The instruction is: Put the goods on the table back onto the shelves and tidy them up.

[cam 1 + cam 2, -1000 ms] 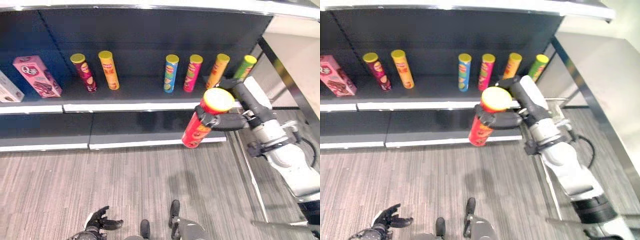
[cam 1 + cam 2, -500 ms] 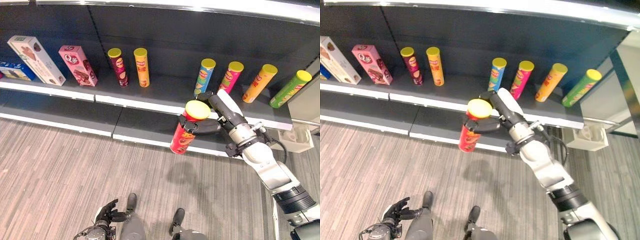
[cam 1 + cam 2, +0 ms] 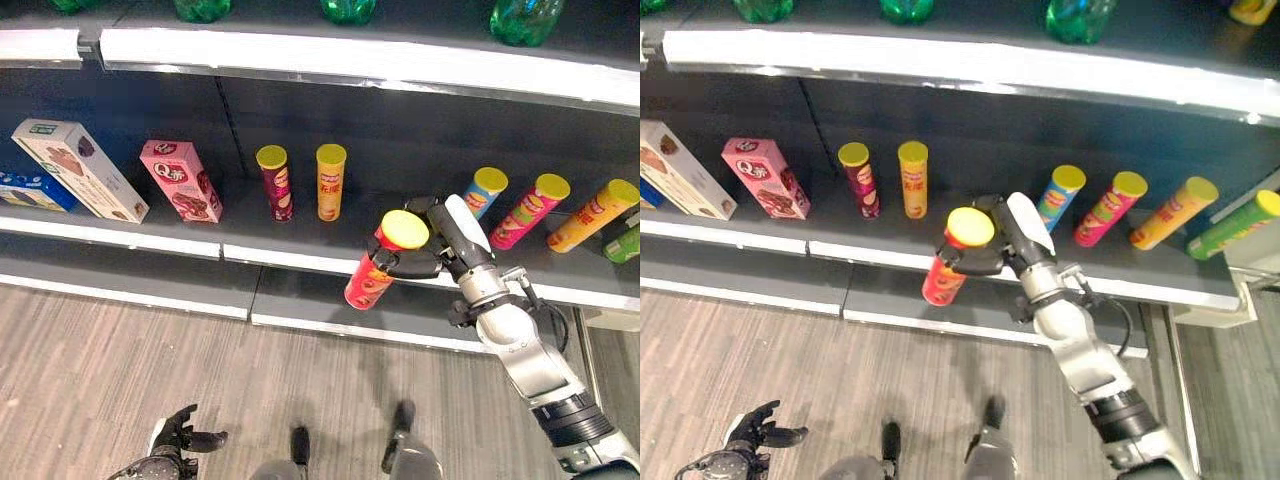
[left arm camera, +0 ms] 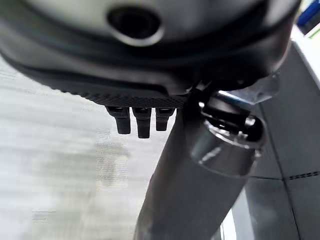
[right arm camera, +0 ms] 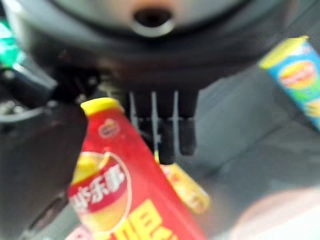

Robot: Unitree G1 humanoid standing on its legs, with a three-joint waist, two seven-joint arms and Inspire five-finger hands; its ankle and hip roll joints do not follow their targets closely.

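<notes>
Holding red can (image 3: 376, 272) in right hand (image 3: 432, 253), shelf (image 3: 300, 215) bearing six cans

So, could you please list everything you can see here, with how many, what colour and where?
Held can: 1, red with a yellow lid, in the right hand in front of the middle shelf.
Standing cans: 2, dark red and orange, side by side on the middle shelf.
Cans further right: 4, blue, pink, orange, green, on the same shelf.
Boxes: 3, pink, white, blue, at the shelf's left end.
Bottles: green, on the top shelf; count unclear.
Floor: grey, striped.
Right hand: dark, curled round the red can.
Left hand: dark, fingers relaxed, low over the floor.
</notes>
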